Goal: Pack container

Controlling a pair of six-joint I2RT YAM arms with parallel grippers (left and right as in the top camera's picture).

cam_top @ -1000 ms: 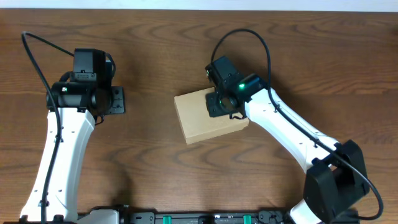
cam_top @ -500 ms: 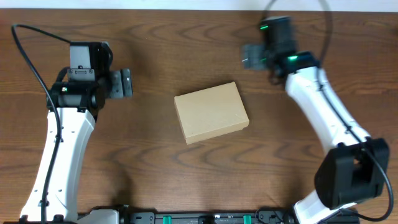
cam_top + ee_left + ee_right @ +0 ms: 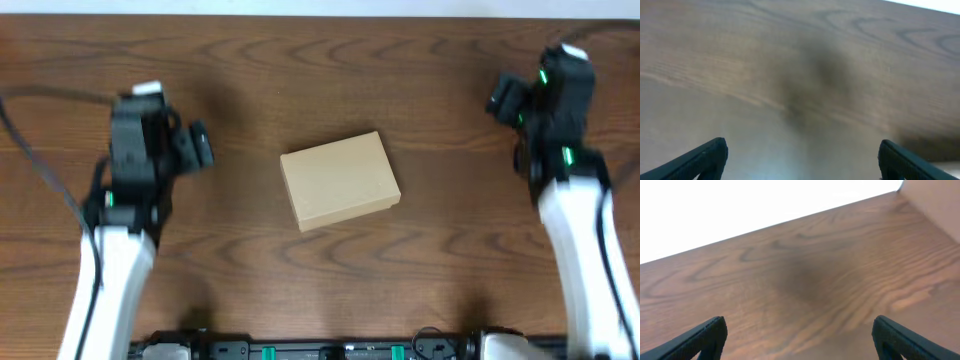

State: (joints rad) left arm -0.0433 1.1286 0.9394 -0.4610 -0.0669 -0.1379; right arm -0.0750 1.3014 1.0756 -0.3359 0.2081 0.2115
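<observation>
Left gripper [image 3: 801, 157] fingers apart, right gripper [image 3: 799, 332] likewise, container [image 3: 340, 181] between

The container [image 3: 340, 181] is showing matt tan cardboard, smooth and plain. The table [image 3: 300, 60] is showing dark brown wood grain, smooth and faintly reflecting light. The left gripper [image 3: 801, 160] and right gripper [image 3: 799, 337] are showing matt black, plastic-looking fingers.
</observation>
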